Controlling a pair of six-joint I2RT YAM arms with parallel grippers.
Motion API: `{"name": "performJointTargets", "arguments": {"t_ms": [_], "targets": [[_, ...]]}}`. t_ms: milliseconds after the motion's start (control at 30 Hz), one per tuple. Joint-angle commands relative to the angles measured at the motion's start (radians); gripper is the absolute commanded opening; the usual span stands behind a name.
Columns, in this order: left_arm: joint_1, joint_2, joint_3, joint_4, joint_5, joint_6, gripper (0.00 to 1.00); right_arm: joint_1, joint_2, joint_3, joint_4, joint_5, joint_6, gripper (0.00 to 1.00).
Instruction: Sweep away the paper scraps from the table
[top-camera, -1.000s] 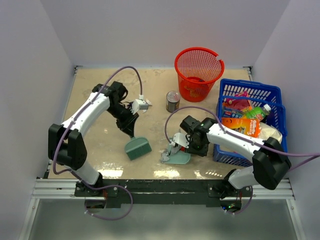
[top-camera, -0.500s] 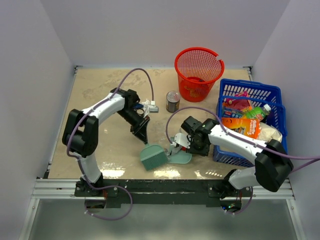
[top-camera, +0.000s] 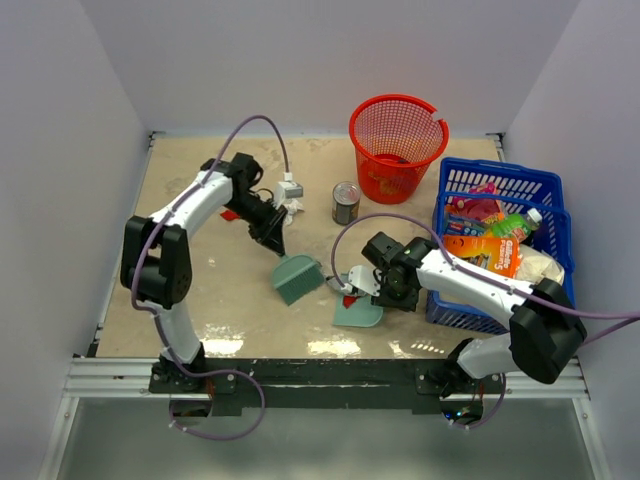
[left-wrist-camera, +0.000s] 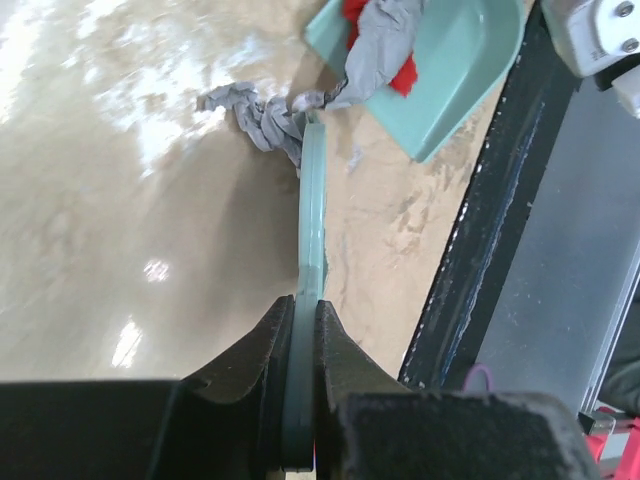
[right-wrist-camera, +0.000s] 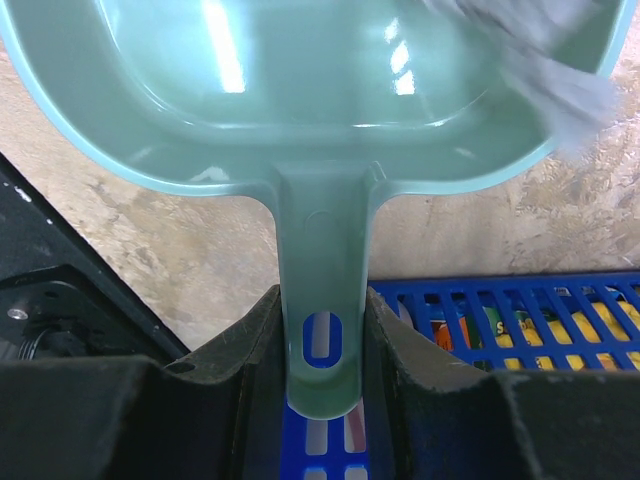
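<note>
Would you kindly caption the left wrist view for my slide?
Left gripper grips a green sweeper edge-on, its tip at grey paper scraps beside the dustpan.

We see our left arm (top-camera: 190, 210) reaching forward, then folding inward to the right. The left gripper (top-camera: 272, 238) tips downward, its fingers (left-wrist-camera: 258, 352) pinched tight on the thin brush (left-wrist-camera: 313, 200). Our right arm (top-camera: 470, 285) stretches low to the left, with the right gripper (top-camera: 385, 290) clamped around the dustpan handle (right-wrist-camera: 322, 260).

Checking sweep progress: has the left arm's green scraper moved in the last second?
Yes. The green scraper shifted right, closer to the tin can and dustpan.
</note>
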Motion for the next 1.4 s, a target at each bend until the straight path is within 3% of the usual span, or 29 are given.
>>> {"name": "performJointTargets", "arguments": {"t_ms": [0,133,267,633,833,1067,1367], "targets": [[0.067,-0.05,0.064,-0.098,0.055,0.086,0.0,0.003,0.012,0.011,0.011,0.025,-0.01,0.0],[0.071,-0.11,0.071,-0.181,0.187,0.155,0.0,0.002,0.017,0.011,0.009,0.025,-0.01,0.0],[0.071,-0.185,0.027,-0.163,0.168,0.149,0.0,0.003,0.009,0.003,0.006,0.03,-0.005,0.0],[0.091,-0.215,0.007,0.108,-0.279,-0.28,0.0,0.003,-0.006,-0.008,0.009,0.031,0.003,0.0],[0.091,-0.202,0.022,0.164,-0.486,-0.343,0.0,0.003,-0.001,0.003,0.008,0.042,0.0,0.0],[0.08,-0.079,0.045,0.185,-0.399,-0.368,0.0,0.003,0.002,0.012,0.0,0.054,-0.001,0.0],[-0.112,0.021,0.059,0.216,-0.242,-0.379,0.0,0.003,0.035,0.044,0.026,0.02,0.004,0.0]]}}
